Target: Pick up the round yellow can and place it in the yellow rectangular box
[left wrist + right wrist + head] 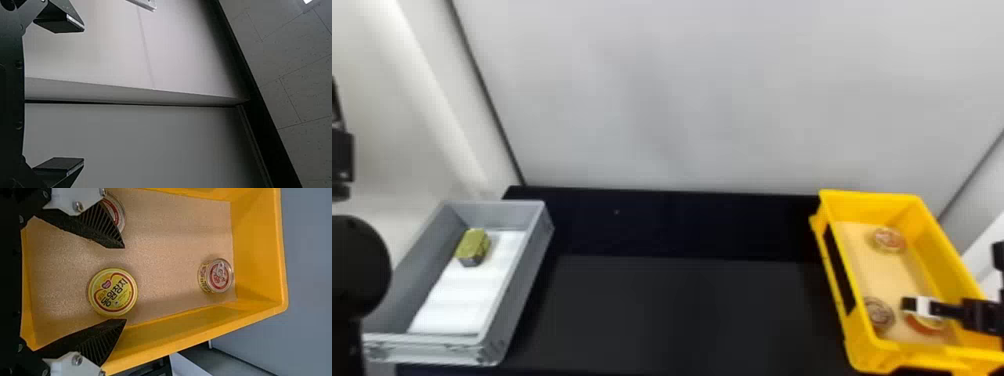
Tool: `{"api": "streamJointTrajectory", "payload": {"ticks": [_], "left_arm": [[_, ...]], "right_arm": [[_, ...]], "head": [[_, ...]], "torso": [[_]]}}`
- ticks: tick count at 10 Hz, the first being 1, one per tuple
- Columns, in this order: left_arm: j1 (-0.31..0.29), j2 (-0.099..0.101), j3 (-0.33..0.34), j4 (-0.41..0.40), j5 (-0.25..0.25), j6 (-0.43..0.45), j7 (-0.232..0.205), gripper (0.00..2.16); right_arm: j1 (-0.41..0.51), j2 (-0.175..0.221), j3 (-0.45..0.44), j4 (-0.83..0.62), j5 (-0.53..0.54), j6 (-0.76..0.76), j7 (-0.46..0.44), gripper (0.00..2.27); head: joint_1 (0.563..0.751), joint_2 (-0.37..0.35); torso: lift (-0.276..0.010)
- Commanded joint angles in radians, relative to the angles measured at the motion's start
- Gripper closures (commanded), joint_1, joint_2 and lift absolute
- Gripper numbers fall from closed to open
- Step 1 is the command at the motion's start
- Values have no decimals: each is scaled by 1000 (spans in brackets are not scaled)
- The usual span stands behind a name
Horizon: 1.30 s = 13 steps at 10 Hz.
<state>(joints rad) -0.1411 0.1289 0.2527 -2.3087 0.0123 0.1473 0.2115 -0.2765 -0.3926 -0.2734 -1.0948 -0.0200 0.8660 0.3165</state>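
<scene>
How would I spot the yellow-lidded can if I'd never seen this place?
Find the yellow box on the robot's right. Near its closer end, by the open right gripper, lies the can. Its lid is mostly yellow, unlike the other two cans.

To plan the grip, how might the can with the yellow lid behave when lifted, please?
The can looks rigid, probably not flexing. Its round edge may turn when gripped. Lid up, it seems unlikely to roll.
</scene>
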Motion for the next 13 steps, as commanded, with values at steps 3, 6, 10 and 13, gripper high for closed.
{"api": "streamJointTrajectory", "payload": {"ticks": [3, 6, 10, 13], "left_arm": [[5, 0, 5, -1, 0, 0, -3, 88], [3, -5, 4, -1, 0, 2, -3, 88], [0, -9, 1, -1, -3, 14, -1, 88], [-5, -8, 7, 0, -6, 15, -1, 88]], "right_arm": [[3, -3, 8, -31, -69, -22, -22, 70], [-3, -5, 22, -339, -55, 23, -86, 71], [-102, 11, 131, -784, -109, 144, -312, 101], [-205, 15, 240, -984, -43, -16, -459, 116]], "head": [[694, 54], [694, 54], [694, 54], [694, 54]], "torso": [[-3], [-3], [-3], [-3]]}}
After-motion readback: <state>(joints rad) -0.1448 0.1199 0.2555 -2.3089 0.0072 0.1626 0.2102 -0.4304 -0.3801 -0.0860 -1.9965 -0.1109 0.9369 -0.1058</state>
